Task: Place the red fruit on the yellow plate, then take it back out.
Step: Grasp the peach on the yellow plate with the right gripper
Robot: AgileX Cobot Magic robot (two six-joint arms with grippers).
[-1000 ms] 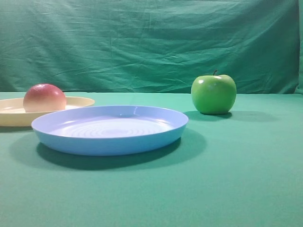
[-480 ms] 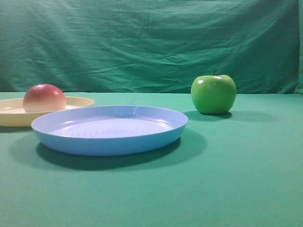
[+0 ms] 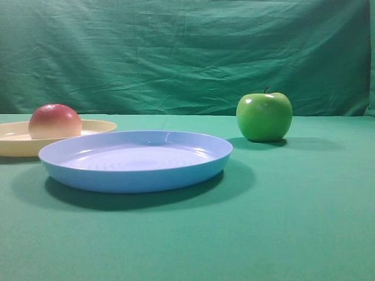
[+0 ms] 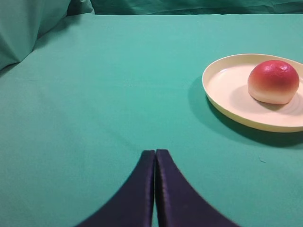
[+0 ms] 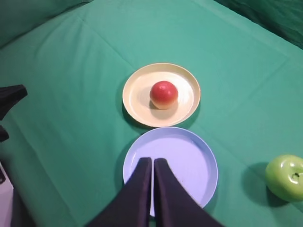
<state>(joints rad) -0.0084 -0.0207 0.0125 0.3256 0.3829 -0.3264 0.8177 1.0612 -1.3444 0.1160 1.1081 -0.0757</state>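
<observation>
The red fruit rests on the yellow plate at the left of the table. My left gripper is shut with nothing in it, low over bare cloth, well short of and left of the plate in its own view. High above the light blue plate hangs my right gripper, shut and empty. Neither gripper shows in the exterior view.
The light blue plate lies just in front of the yellow one. A shiny green apple stands to the right. Green cloth covers the table and the backdrop. A dark part of the other arm shows at the left edge.
</observation>
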